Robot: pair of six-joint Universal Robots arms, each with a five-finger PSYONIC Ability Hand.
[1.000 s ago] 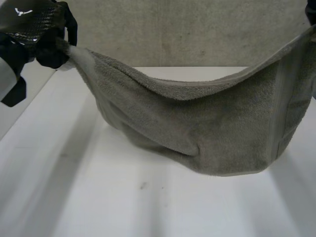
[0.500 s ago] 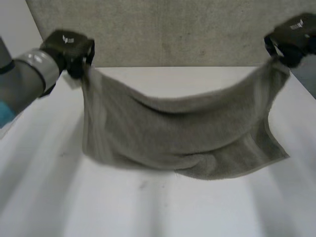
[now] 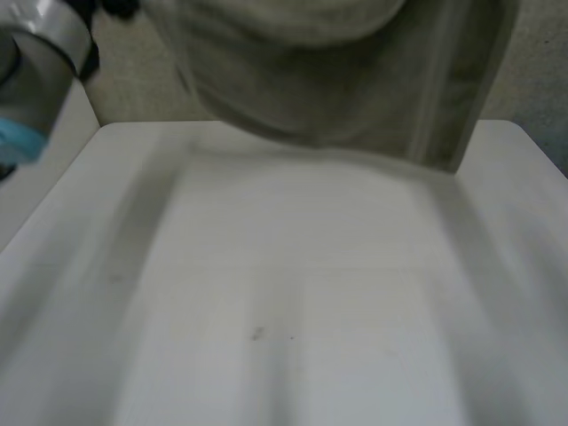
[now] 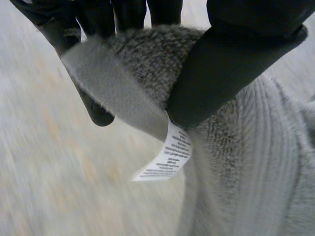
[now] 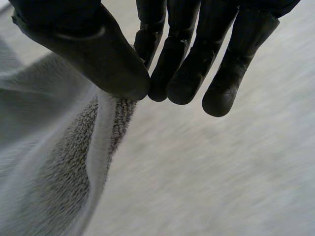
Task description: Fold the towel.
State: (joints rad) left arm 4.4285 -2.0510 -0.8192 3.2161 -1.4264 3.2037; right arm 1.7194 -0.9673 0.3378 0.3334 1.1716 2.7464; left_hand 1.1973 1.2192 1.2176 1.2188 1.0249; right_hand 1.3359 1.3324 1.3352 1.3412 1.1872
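Towel goes up, off the table.
The white table [image 3: 284, 311] has just a small dark speck [image 3: 257, 334] (no bother). The grey towel [image 3: 355, 80] sagged low a moment ago; now it hangs high above the table. The left hand [image 4: 236, 54] pinches a top corner by the white label [image 4: 167, 157], and the right hand [image 5: 192, 54] pinches the other end. It looks ready to lay flat. Behind is a grey wall [image 3: 532, 71].

A white table [image 3: 293, 293] takes up the near scene. Behind its far edge a grey, speckled wall [image 3: 133, 84] runs from left to right. A small dark speck [image 3: 257, 334] marks the tabletop near the middle. Beyond the left edge lies a pale surface [image 3: 31, 200], and beyond the far right corner a darker grey patch [image 3: 552, 142].
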